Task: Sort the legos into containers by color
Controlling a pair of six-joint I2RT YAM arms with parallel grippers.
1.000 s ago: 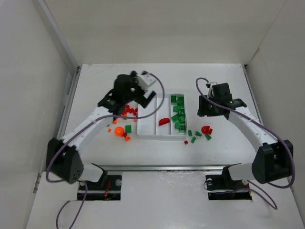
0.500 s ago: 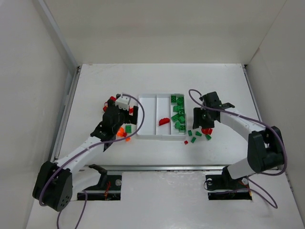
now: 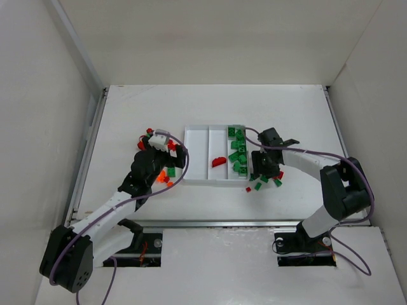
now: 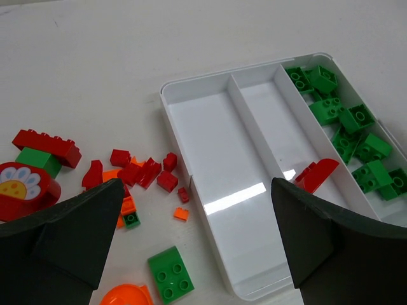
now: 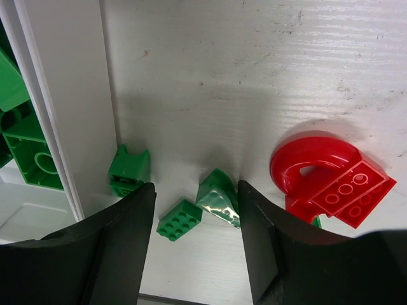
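The right arm has drawn in closer to the tray (image 3: 197,166). At left, the left gripper (image 4: 196,190) hangs with jaws wide apart above the tray's left wall, and red and orange legos (image 4: 143,173) lie beside it. Green legos (image 4: 346,124) lie in the right compartment. The right gripper (image 5: 196,190), jaws partly apart, stands low around a green wedge (image 5: 218,200) on the table (image 5: 254,76).

We see a white worktop (image 3: 210,105) carrying a white three-compartment tray (image 3: 196,159). Left of the tray lie loose red bricks (image 4: 143,170), a green square brick (image 4: 170,273) and an orange rounded piece (image 4: 124,296). Right of it lie small green pieces (image 5: 179,220) and a red arch (image 5: 311,165).
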